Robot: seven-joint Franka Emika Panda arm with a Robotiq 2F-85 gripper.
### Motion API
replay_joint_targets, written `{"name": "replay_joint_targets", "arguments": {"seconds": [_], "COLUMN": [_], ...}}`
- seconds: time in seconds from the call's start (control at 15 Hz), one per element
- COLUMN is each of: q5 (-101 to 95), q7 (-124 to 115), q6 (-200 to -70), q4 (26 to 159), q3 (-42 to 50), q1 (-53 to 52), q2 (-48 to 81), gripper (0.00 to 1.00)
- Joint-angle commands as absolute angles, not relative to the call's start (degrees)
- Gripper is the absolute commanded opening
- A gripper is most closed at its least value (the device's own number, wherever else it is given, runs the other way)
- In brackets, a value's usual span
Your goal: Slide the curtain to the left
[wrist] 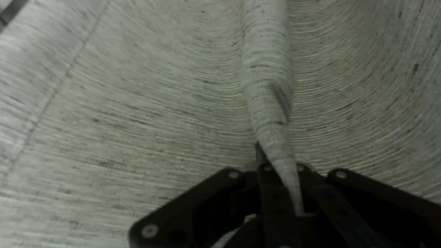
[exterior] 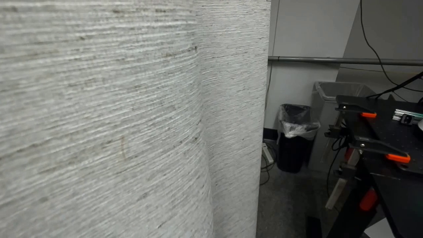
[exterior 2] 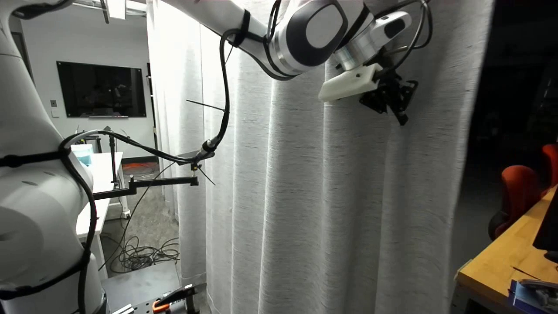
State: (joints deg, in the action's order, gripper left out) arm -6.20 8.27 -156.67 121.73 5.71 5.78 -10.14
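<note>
The light grey curtain (exterior 2: 296, 196) hangs in tall folds and shows in both exterior views; it fills much of an exterior view (exterior: 115, 115) from close up. My black gripper (exterior 2: 402, 118) is at the upper part of the curtain, near its edge beside the dark room. In the wrist view the curtain (wrist: 155, 96) fills the background. A narrow fold of it runs down between the fingers of my gripper (wrist: 281, 165), which are closed together on it. The fold partly hides the fingertips. The gripper does not show in the close-up exterior view.
A wooden desk (exterior 2: 510, 261) and red chairs (exterior 2: 521, 196) stand beyond the curtain's edge. A black table with orange-tipped clamps (exterior: 398, 158) and bins (exterior: 294, 148) show in an exterior view. Cables (exterior 2: 146, 255) lie on the floor; a cable (exterior 2: 224, 113) hangs from the arm.
</note>
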Motion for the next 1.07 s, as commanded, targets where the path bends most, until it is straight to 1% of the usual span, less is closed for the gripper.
{"name": "replay_joint_targets", "arguments": {"seconds": [0.0,0.67,1.0], "q5": [-1.9,7.0,9.2], "q7": [9.0,7.7,6.9], "q6": [-156.4,-155.3,-155.6], "q4": [127.5,134.7,134.2], "q3": [3.4,-2.0,-4.2], "q1": [1.4,-9.3,-13.2], "q2": [-12.0,-20.0,-20.6], "gripper": [0.0,0.0,0.0]}}
